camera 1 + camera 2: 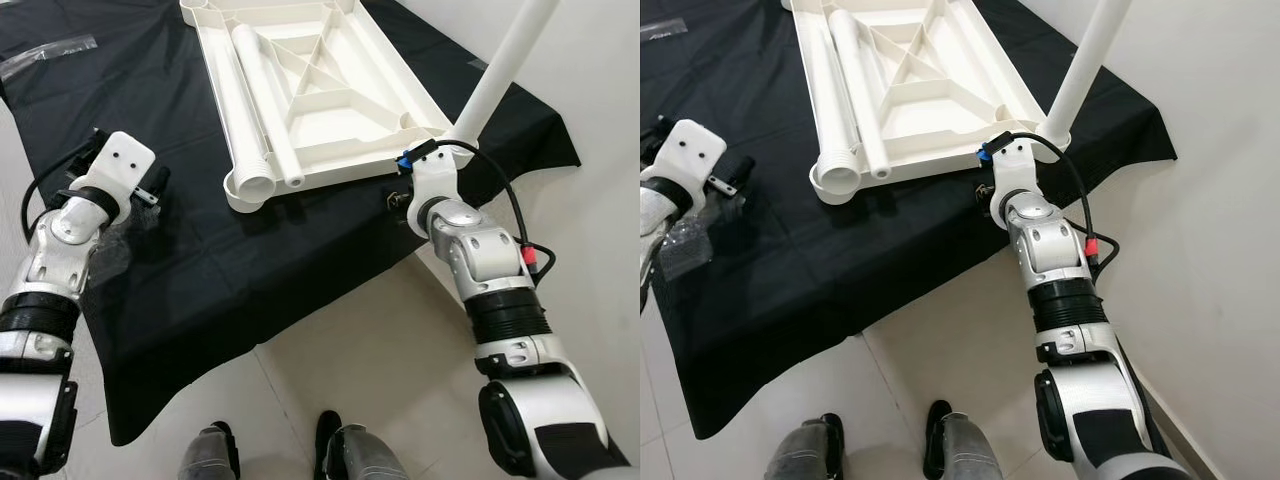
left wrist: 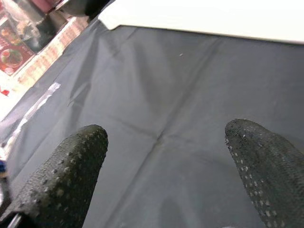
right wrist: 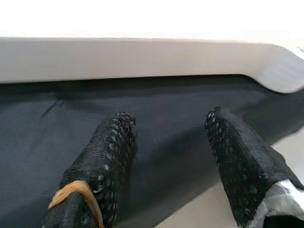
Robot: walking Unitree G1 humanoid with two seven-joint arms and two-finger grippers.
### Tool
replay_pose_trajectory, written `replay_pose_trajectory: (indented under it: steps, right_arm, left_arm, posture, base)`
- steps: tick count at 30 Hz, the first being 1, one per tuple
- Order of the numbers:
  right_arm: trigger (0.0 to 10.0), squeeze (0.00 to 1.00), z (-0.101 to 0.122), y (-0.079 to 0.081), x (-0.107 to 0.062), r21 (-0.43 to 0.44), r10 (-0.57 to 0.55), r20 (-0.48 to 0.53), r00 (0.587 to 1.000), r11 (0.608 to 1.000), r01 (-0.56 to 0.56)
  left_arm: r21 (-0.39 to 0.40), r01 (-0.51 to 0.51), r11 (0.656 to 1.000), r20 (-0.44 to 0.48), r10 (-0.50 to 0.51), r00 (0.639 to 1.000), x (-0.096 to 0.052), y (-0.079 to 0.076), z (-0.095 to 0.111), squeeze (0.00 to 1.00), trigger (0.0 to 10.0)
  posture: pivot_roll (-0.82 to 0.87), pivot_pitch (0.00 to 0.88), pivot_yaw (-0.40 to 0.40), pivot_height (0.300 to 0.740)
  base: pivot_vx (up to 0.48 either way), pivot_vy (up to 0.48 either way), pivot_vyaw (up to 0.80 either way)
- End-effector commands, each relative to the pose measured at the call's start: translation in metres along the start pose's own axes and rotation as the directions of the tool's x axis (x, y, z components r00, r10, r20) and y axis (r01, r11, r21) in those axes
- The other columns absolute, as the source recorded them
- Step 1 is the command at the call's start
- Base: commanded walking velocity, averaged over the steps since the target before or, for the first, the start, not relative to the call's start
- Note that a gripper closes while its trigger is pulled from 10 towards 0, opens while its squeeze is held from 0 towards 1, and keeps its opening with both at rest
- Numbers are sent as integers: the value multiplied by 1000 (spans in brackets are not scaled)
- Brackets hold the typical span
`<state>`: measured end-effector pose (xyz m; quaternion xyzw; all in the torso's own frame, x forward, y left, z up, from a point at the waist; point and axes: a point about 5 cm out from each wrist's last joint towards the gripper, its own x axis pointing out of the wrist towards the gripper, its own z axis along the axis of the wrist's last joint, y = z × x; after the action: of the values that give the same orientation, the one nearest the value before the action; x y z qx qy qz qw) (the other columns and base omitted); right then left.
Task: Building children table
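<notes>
My left claw hovered released over the black cloth sheet, in motion, away from the work. The white ribbed plastic tabletop lay underside-up, exposing sockets, with two loose white plastic tube legs stored inside. My right claw, fingers parted, waited beside the upright white leg at its near corner.

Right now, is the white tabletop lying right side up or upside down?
Upside down. The tabletop lies on the black cloth with its ribbed underside facing up, two loose legs resting in it and one leg standing at its corner.
</notes>
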<state>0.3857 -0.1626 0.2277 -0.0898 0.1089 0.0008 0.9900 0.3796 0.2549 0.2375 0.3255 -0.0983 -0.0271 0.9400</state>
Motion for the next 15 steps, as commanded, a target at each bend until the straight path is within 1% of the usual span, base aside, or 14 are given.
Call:
replay_pose_trajectory:
  steps: [1,2,3,4,5,6,7,8,9,12,15]
  right_arm:
    - [10000,0,-2,-12,-3,36,-60,-11,998,997,61]
    - [10000,0,-2,-12,-3,36,-60,-11,998,997,61]
    - [10000,0,1,-17,-5,54,-84,-7,996,995,84]
    - [10000,0,1,-17,-5,54,-84,-7,996,995,84]
    - [10000,0,4,-20,-7,70,-101,-5,995,992,101]
    - [10000,0,4,-20,-7,70,-101,-5,995,992,101]
    - [10000,0,7,-22,-8,86,-108,-3,994,990,108]
    - [10000,0,7,-22,-8,86,-108,-3,994,990,108]
    - [10000,0,11,-23,-10,94,-112,1,994,989,111]
    - [10000,0,14,-23,-11,104,-116,6,993,988,114]
    - [10000,0,24,-25,-14,136,-126,21,992,983,122]
  left_arm:
    - [-12,61,998,3,-61,998,3,-14,-2,0,10000]
    - [-12,61,998,3,-61,998,3,-14,-2,0,10000]
    - [-30,94,995,18,-94,995,7,-22,1,0,10000]
    - [-30,94,995,18,-94,995,7,-22,1,0,10000]
    - [-33,117,993,32,-116,993,10,-29,5,0,10000]
    - [-33,117,993,32,-116,993,10,-29,5,0,10000]
    - [-34,133,990,46,-132,990,14,-35,9,0,10000]
    - [-34,133,990,46,-132,990,14,-35,9,0,10000]
    - [-33,149,988,64,-146,987,17,-40,14,0,10000]
    - [-30,157,987,79,-154,985,19,-44,18,0,10000]
    - [-29,179,983,103,-175,979,25,-58,26,0,10000]
  posture:
    - [3,296,-33,740]
    - [3,296,-33,740]
    - [2,304,-28,740]
    - [2,304,-28,740]
    - [2,313,-25,740]
    - [2,313,-25,740]
    - [2,322,-23,740]
    - [2,322,-23,740]
    - [-9,342,-13,740]
    - [-8,345,-13,740]
    - [-21,376,-7,740]
  base:
    - [0,0,0]
    - [0,0,0]
    - [0,0,0]
    - [0,0,0]
    - [0,0,0]
    - [0,0,0]
    - [0,0,0]
    - [0,0,0]
    - [0,0,0]
    - [0,0,0]
    - [0,0,0]
